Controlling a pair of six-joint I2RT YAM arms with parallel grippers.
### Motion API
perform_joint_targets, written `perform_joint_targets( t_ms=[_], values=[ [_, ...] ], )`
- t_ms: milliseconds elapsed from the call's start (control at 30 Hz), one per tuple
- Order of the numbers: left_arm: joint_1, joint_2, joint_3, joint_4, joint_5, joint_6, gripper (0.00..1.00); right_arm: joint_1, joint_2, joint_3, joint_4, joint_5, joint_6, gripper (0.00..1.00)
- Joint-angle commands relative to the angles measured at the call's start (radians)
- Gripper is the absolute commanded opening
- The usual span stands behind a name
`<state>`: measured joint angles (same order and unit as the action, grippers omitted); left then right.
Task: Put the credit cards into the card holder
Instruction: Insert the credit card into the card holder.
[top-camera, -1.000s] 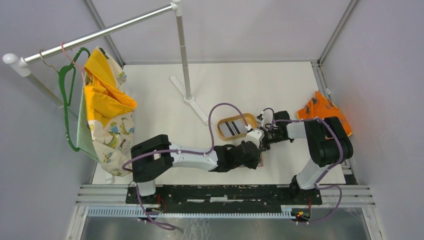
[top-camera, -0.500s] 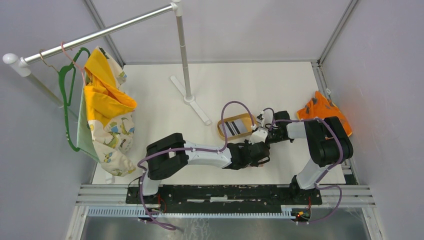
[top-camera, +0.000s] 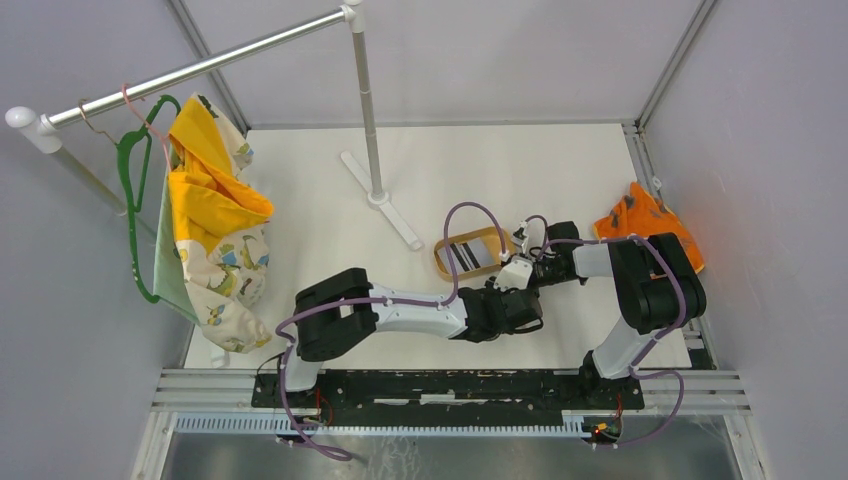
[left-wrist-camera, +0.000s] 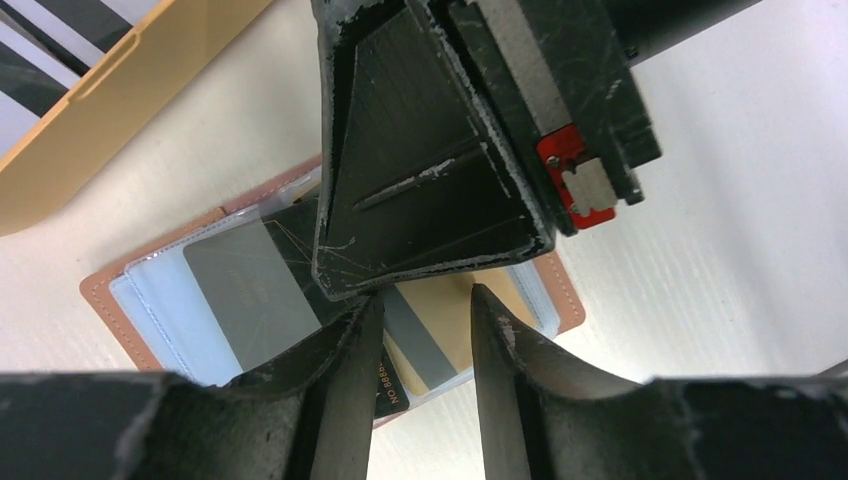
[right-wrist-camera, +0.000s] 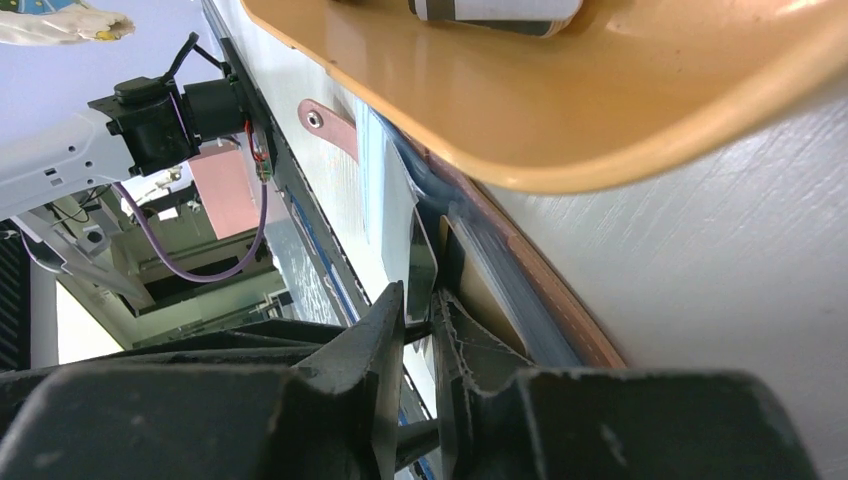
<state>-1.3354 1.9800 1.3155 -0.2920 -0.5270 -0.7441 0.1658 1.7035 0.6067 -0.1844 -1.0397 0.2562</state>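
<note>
The tan tray (left-wrist-camera: 120, 110) sat just left of the two grippers, with a striped card (top-camera: 470, 250) lying in it. Beside it the left gripper (left-wrist-camera: 427, 305) hung low over the near edge of the card holder (left-wrist-camera: 150, 300), jaws apart and clamped on nothing. The holder lay open on the table with a grey card (left-wrist-camera: 245, 285) and a gold card (left-wrist-camera: 440, 335) in its clear sleeves. The right gripper (right-wrist-camera: 418, 295) was on the holder from the far side, jaws nearly together with a thin leaf running into the slit, though I couldn't tell whether they pinched it.
</note>
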Motion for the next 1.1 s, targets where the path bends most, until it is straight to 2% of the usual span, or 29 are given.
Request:
perform_joint_targets(
  t_ms=[0,200,400,700,867,967,1067],
  values=[
    [0.007,0.017,0.026,-0.052,-0.092,-0.038,0.46,0.006,0.015,0.015,-0.001,0.028,-0.042,0.24],
    [0.013,0.010,0.025,-0.073,-0.149,-0.034,0.52,0.007,0.008,0.032,-0.020,0.007,-0.071,0.31],
    [0.023,0.002,0.018,-0.066,-0.151,-0.022,0.54,0.006,-0.010,0.061,-0.063,0.003,-0.138,0.36],
    [0.022,-0.237,-0.234,0.196,-0.022,0.106,0.54,0.007,-0.109,0.085,-0.098,0.069,-0.247,0.38],
    [0.024,-0.363,-0.366,0.258,-0.047,0.136,0.54,0.007,-0.209,0.054,-0.029,0.151,-0.285,0.33],
    [0.039,-0.428,-0.434,0.280,-0.050,0.136,0.53,0.027,-0.261,0.017,0.043,0.205,-0.282,0.23],
    [0.084,-0.448,-0.484,0.288,-0.013,0.126,0.40,0.091,-0.273,0.013,0.063,0.271,-0.298,0.12]
  ],
)
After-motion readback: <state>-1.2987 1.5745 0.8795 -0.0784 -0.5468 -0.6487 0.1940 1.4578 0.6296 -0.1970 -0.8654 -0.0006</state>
